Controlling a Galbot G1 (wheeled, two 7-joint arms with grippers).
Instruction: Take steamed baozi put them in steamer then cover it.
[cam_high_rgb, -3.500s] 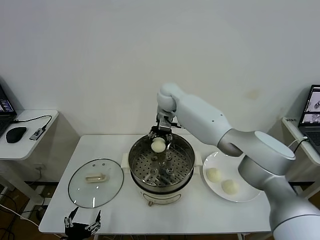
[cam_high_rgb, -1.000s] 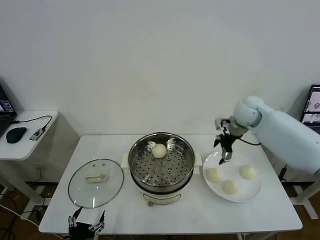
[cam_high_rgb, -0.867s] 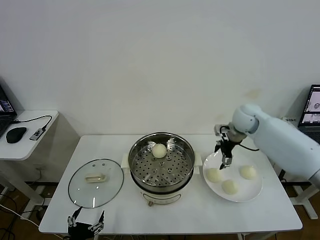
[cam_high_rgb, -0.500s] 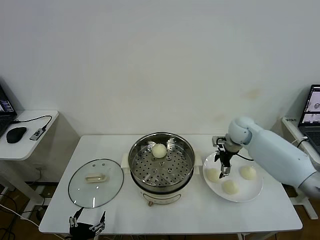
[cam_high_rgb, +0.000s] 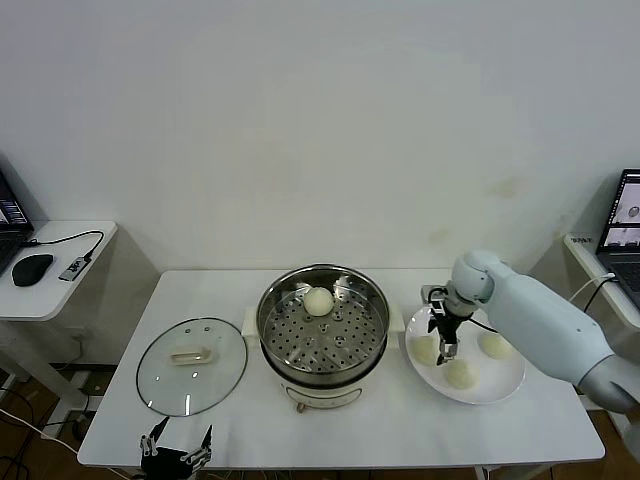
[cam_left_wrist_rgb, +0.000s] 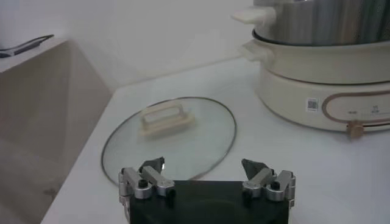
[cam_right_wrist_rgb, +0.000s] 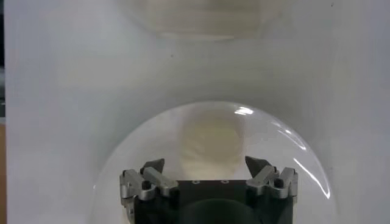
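My right pincer (cam_high_rgb: 444, 343) hangs with its jaws spread wide and nothing between them, just over the bun (cam_high_rgb: 427, 350) at the pot-side edge of the white plate (cam_high_rgb: 507, 385). In my right wrist view that bun (cam_right_wrist_rgb: 211, 141) sits straight ahead of the spread fingertips (cam_right_wrist_rgb: 152, 165), centred in the gap, so the way to it is straight down along my own reach, with no sideways shift that I can judge. A round bun has no long axis, so I expect the turn of my wrist matters little. Two more buns lie on the same plate, one (cam_high_rgb: 460, 373) nearer the front edge and one (cam_high_rgb: 494, 344) on the far side from the pot, both near enough that I must close on the centred one only. One bun (cam_high_rgb: 318, 300) already rests on the holed tray in the steamer (cam_high_rgb: 322, 322). My left pincer (cam_high_rgb: 176, 457) waits open and empty off the front of the table (cam_high_rgb: 380, 425), near the glass lid (cam_high_rgb: 191, 365), well apart from the plate, so the right arm is the one for this pick.
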